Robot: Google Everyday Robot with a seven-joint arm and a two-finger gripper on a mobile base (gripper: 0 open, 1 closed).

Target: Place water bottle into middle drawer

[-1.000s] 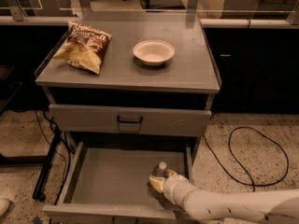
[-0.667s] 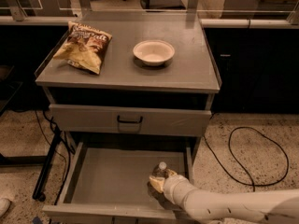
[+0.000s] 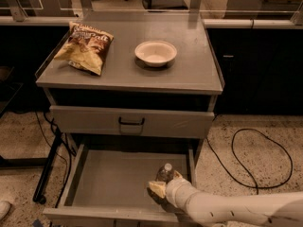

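Note:
The water bottle (image 3: pixel 165 172), clear with a white cap, stands upright at the right rear of the open middle drawer (image 3: pixel 111 178), a wide shallow grey tray pulled out low on the cabinet. My gripper (image 3: pixel 165 183) reaches in from the lower right on a white arm. Its yellowish fingers (image 3: pixel 156 188) are open around the lower part of the bottle, whose base is hidden behind them. The bottle is inside the drawer, close to its right wall.
The cabinet top (image 3: pixel 199 74) carries a chip bag (image 3: pixel 85 45) at the left and a white bowl (image 3: pixel 155 53) in the middle. A shut drawer front with a black handle (image 3: pixel 131 122) lies above the open drawer. A black cable (image 3: pixel 258 160) loops on the floor at right.

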